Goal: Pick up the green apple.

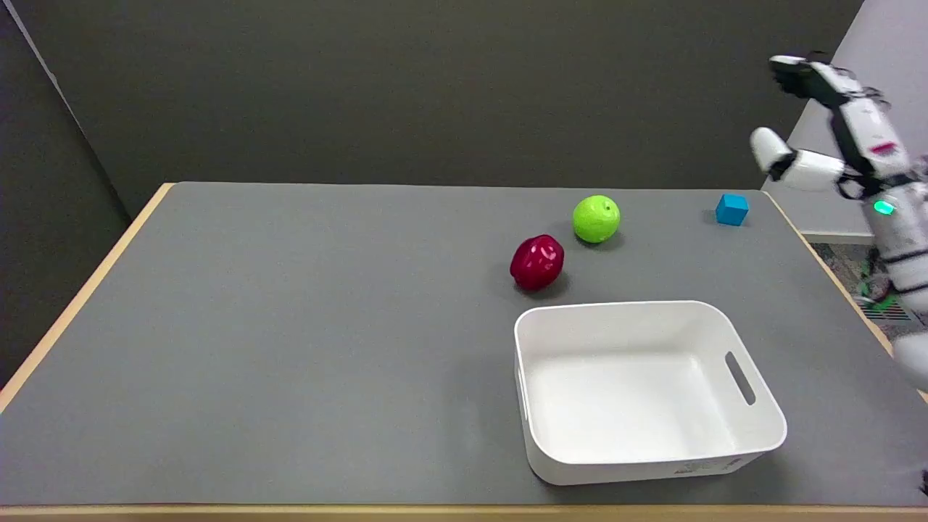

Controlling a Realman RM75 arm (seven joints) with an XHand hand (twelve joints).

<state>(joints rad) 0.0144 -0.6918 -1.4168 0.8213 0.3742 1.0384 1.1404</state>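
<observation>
Nearest the camera sits a white bin (761, 428), hollow side up, probably the drop spot, so it makes sense it's parked close to the arm's side. Just behind it is a red apple (537, 262), and a bit further back and right the green apple (596, 218), resting on the grey table (290, 326), not touching its red neighbour. A blue cube (731, 209) sits out near the far right edge. The right hand (834, 123) hangs up in the air beyond that, fingers spread and holding nothing as far as I can tell from this angle. Green apple is well apart from those fingers, down and to their left
</observation>
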